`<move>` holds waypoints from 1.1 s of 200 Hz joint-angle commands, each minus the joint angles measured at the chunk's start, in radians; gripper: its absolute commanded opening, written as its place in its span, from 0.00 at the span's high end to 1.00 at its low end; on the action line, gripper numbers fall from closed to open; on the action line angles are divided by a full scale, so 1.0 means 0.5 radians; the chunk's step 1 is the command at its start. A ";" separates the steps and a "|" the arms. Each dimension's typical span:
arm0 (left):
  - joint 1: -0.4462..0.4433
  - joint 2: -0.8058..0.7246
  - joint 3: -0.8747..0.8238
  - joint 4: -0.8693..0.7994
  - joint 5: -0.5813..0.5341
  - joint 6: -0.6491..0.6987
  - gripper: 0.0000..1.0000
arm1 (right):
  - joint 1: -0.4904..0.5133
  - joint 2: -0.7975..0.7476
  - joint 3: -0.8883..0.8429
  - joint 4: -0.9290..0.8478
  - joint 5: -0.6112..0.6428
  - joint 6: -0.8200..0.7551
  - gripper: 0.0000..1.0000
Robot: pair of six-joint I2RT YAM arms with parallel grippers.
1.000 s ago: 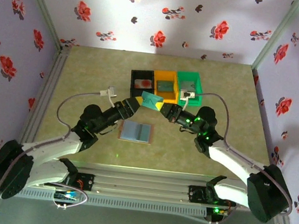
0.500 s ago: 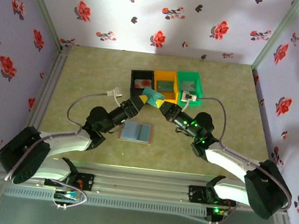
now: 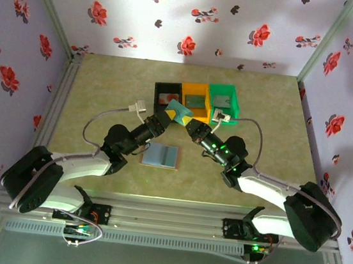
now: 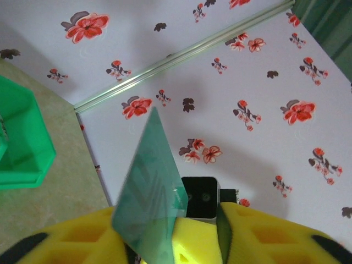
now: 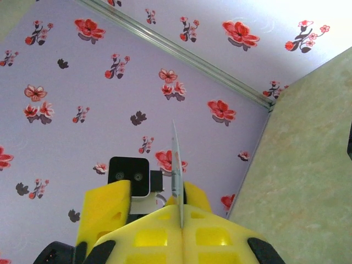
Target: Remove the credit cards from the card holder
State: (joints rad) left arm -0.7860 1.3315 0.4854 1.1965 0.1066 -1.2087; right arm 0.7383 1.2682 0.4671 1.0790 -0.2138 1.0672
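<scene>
A teal-green credit card (image 3: 180, 113) hangs in the air in front of the bins, and my right gripper (image 3: 191, 126) is shut on its lower edge. In the right wrist view this card (image 5: 175, 159) stands edge-on out of the shut right gripper (image 5: 181, 208). My left gripper (image 3: 163, 120) reaches in from the left. Its fingers (image 4: 71, 242) stand apart on either side of the card (image 4: 146, 192), so the left gripper (image 4: 168, 213) is open; the card lies close to the left-hand finger. The card holder (image 3: 161, 155) lies spread open on the table below, pale blue inside.
Three bins stand in a row at the back: black (image 3: 167, 95), orange (image 3: 195, 101) and green (image 3: 224, 100), each with a flat item inside. The green bin (image 4: 22, 143) lies right of the left gripper. Flowered walls close the table (image 3: 103, 97) on three sides.
The left gripper has moved forward to the raised card and its jaws have narrowed around it. The right gripper has kept hold and shifted the card slightly farther back.
</scene>
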 commanded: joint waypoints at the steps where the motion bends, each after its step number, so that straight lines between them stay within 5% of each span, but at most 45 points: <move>1: -0.011 0.009 0.062 0.092 -0.031 0.012 0.68 | 0.029 0.029 -0.012 0.149 0.087 0.038 1.00; 43: -0.011 0.030 0.080 0.094 -0.038 0.009 1.00 | 0.063 -0.004 -0.015 0.102 0.123 0.005 1.00; 63: 0.003 0.031 0.084 0.092 -0.020 0.009 1.00 | 0.066 -0.059 -0.012 0.023 0.090 -0.048 0.94; 85: 0.082 0.021 0.082 0.070 0.096 -0.047 1.00 | 0.066 -0.209 0.009 -0.297 0.067 -0.160 0.75; 107: 0.232 0.021 0.084 -0.001 0.355 -0.164 1.00 | 0.061 -0.389 0.040 -0.666 0.022 -0.342 0.57; 144: 0.432 -0.013 0.124 -0.225 0.846 -0.246 1.00 | 0.023 -0.649 0.061 -1.130 -0.021 -0.580 0.46; 173: 0.480 -0.129 0.336 -0.857 1.312 0.031 1.00 | -0.157 -0.723 0.153 -1.431 -0.267 -0.688 0.46; 220: 0.443 -0.227 0.842 -2.652 1.600 1.084 1.00 | -0.452 -0.509 0.360 -1.546 -0.995 -0.700 0.46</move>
State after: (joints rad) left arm -0.5564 1.2369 0.8028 0.3893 0.7620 -0.9878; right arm 0.5491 0.9638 0.5976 0.3386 -0.4767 0.7464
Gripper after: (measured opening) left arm 0.050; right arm 0.542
